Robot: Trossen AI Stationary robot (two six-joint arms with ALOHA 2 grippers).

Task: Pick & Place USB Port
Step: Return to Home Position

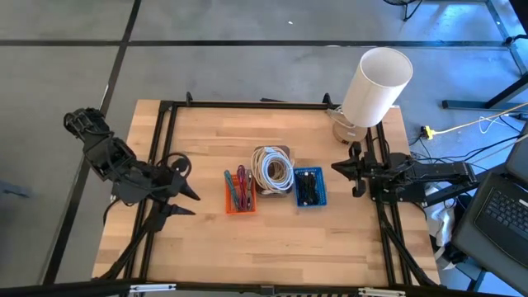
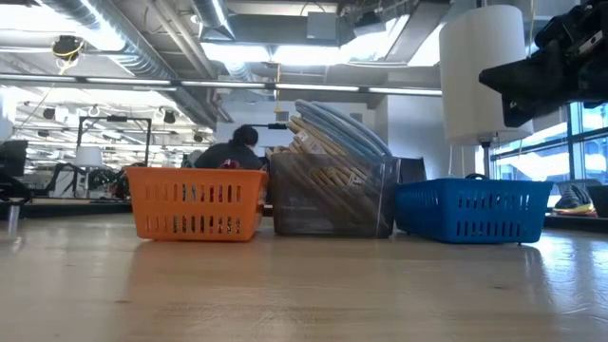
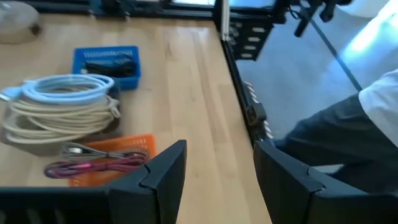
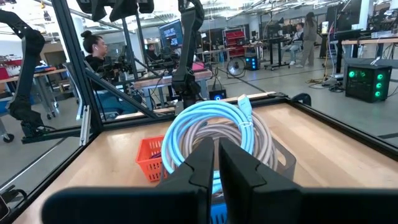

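Observation:
Three containers stand in a row mid-table: an orange basket (image 1: pixel 240 191) with pink and green cables, a clear box (image 1: pixel 273 169) with coiled white and light-blue cable, and a blue basket (image 1: pixel 309 186) filled with small dark pieces. I cannot single out a USB port among them. My left gripper (image 1: pixel 195 205) hovers open to the left of the orange basket, its fingers pointing at the row with nothing between them (image 3: pixel 217 168). My right gripper (image 1: pixel 334 167) is shut and level just right of the blue basket, touching nothing (image 4: pixel 217 162).
A lamp with a white shade (image 1: pixel 377 86) stands at the table's far right corner, behind my right arm. A black frame rail (image 1: pixel 247 105) runs along the table's edges. Bare wood lies in front of the baskets (image 2: pixel 304 285). People sit in the room beyond.

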